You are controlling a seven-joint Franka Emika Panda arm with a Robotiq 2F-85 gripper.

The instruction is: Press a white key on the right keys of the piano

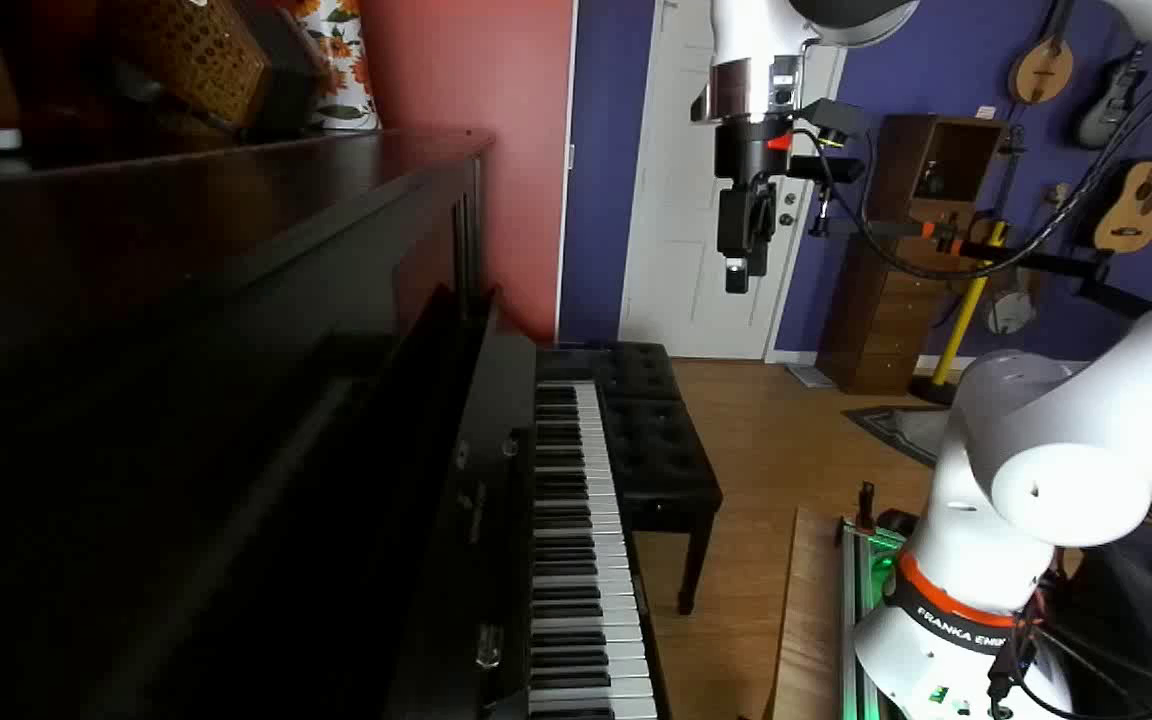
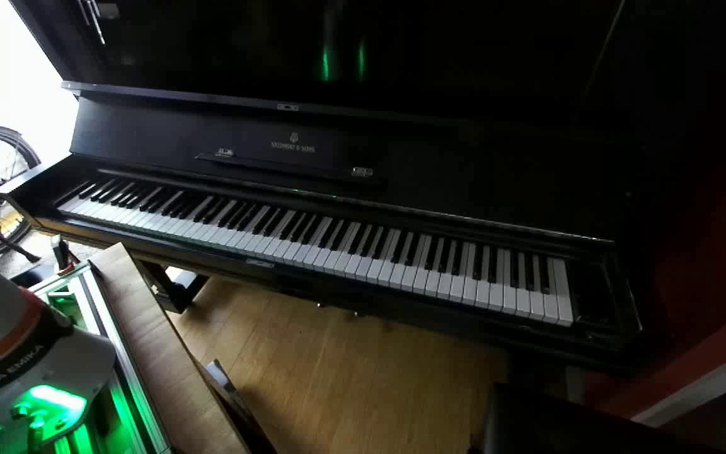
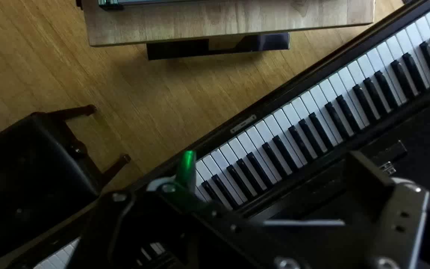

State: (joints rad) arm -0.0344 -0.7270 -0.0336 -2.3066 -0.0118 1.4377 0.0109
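Note:
The piano (image 2: 180,126) is a glossy, very dark upright with one long row of white and black keys. The right keys (image 2: 514,299) are at its end near the red wall; they also show at the far end of the row in an exterior view (image 1: 586,410). In the wrist view, part of that end (image 3: 56,257) shows at the lower left, partly hidden by the gripper. My gripper (image 1: 744,275) hangs high above keyboard level, touching nothing. In the wrist view its fingers stand wide apart with nothing gripped (image 3: 274,160).
A black padded bench (image 1: 661,450) stands beside the far keys; it also shows in the wrist view (image 3: 32,172). A wooden tabletop (image 3: 230,18) borders the robot's base. The piano's raised dark front (image 1: 476,480) rises behind the keys. A cable (image 1: 936,272) loops off the arm.

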